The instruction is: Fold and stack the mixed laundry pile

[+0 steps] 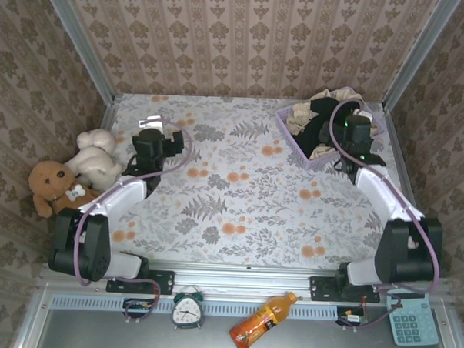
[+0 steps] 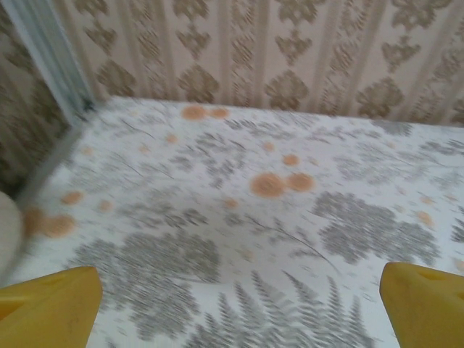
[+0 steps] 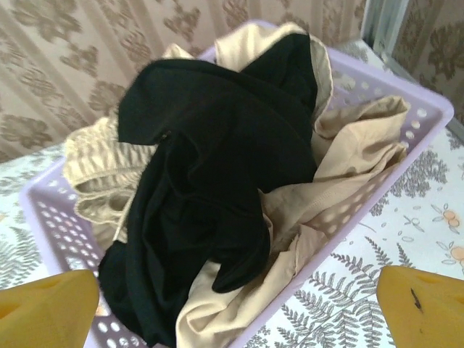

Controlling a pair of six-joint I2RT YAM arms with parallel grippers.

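Plainly, the mixed laundry pile (image 1: 320, 122) sits crumpled inside the lavender mesh basket (image 1: 294, 135) at the upper right of the top view, with none of it yet out on the flowered surface (image 1: 239, 197). In the right wrist view the black T-shirt (image 3: 217, 174) lies on top in the middle of the frame, bunched into thick rolls, while the beige-cream garment (image 3: 355, 156) wraps under and around it, lying inside the basket's rim at the lower centre and showing a gathered band at the left. Both look like light, limp cloth: they should sag and stretch out when lifted, offer no stiff edge, and probably drag on each other where they are tangled. The basket itself seems light enough to shift or tip if the cloth snags on its wall. The best hold is likely a raised ridge of the black shirt near the top centre, pinched high so that only one garment comes up. The right hand (image 3: 232, 312) hovers just in front of the basket, its yellow fingers (image 3: 51, 308) spread wide with nothing between them. The left hand (image 2: 232, 304) is likewise spread wide and empty, over bare surface at the left of the top view, well apart from the pile.
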